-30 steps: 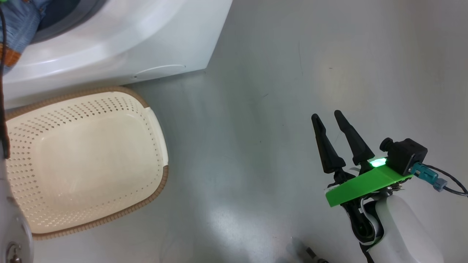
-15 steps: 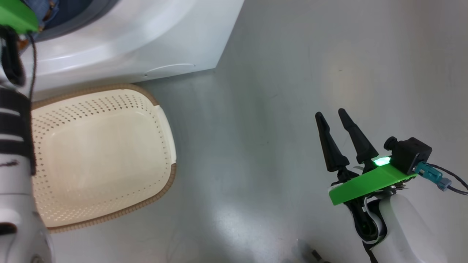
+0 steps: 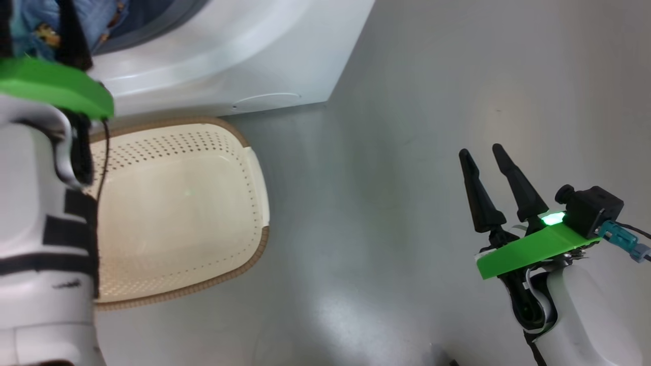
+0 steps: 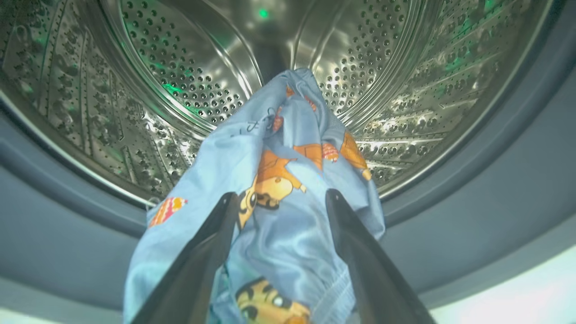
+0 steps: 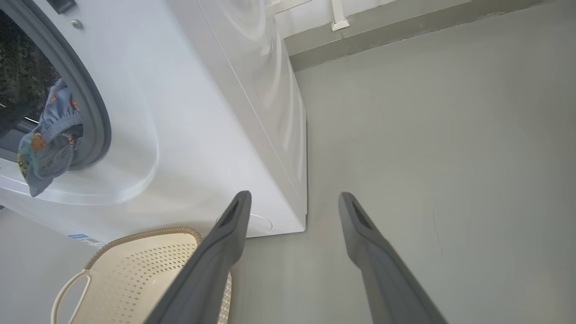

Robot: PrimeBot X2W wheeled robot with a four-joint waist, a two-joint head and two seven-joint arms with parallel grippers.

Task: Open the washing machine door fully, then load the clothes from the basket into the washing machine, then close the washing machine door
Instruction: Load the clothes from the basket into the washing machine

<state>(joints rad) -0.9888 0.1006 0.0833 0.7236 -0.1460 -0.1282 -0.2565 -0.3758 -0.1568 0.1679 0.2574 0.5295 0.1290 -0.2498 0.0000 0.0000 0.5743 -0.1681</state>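
Where the head view looks down, the basket [image 3: 178,213] sits empty beside the washing machine [image 3: 244,51]; right gripper [image 3: 496,173] over the floor [image 3: 386,127], jaws apart.
Left wrist view: left gripper [image 4: 281,195] at the drum [image 4: 180,90], jaws apart, blue printed garment [image 4: 288,130] loose between them.
Right wrist view: garment draped over the gasket [image 5: 96,117], half out.
Outstanding, likely: push garment in, close door.

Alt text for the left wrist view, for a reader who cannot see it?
A blue garment with orange cartoon prints lies between the left gripper's open fingers, draped across the grey gasket into the steel drum.
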